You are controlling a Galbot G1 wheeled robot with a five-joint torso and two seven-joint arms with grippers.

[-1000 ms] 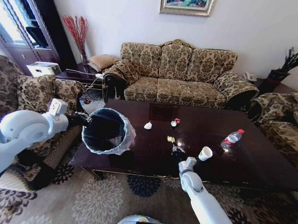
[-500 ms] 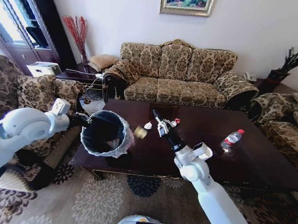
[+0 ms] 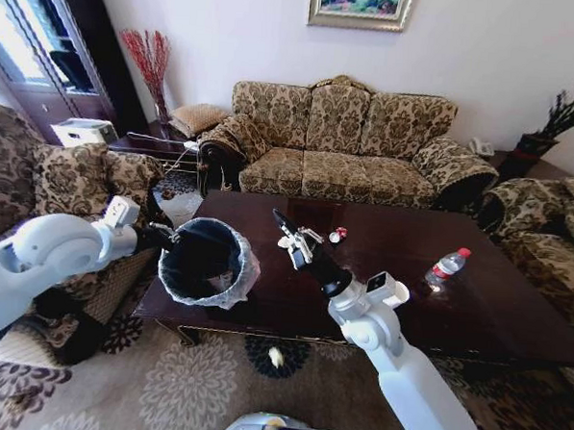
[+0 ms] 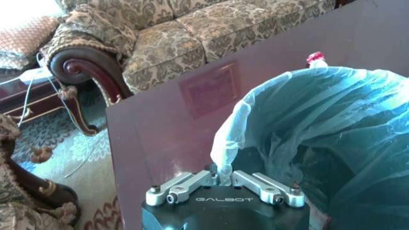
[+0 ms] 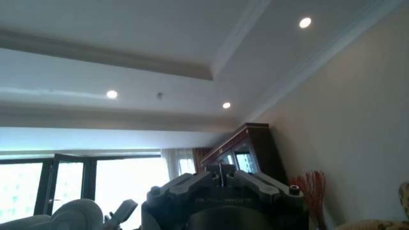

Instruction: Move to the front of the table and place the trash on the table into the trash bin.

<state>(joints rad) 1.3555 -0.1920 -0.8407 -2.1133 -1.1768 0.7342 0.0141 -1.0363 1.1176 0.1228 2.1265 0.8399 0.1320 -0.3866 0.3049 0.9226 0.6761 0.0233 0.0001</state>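
One small yellowish bit (image 3: 276,356) shows low in the middle of the head view, over the carpet (image 3: 191,383) in front of the dark surface (image 3: 474,312). Left of centre, the left claw (image 3: 164,237) is pinched shut on the bag rim of the trash bin (image 3: 208,261). Farther back, the right claw (image 3: 279,220) points up with its fingers together, near the crumpled white paper (image 3: 284,241) and the red-and-white scrap (image 3: 338,235).

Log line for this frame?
left gripper: shut on trash bin rim | right gripper: shut, raised over table | yellowish bit: on carpet
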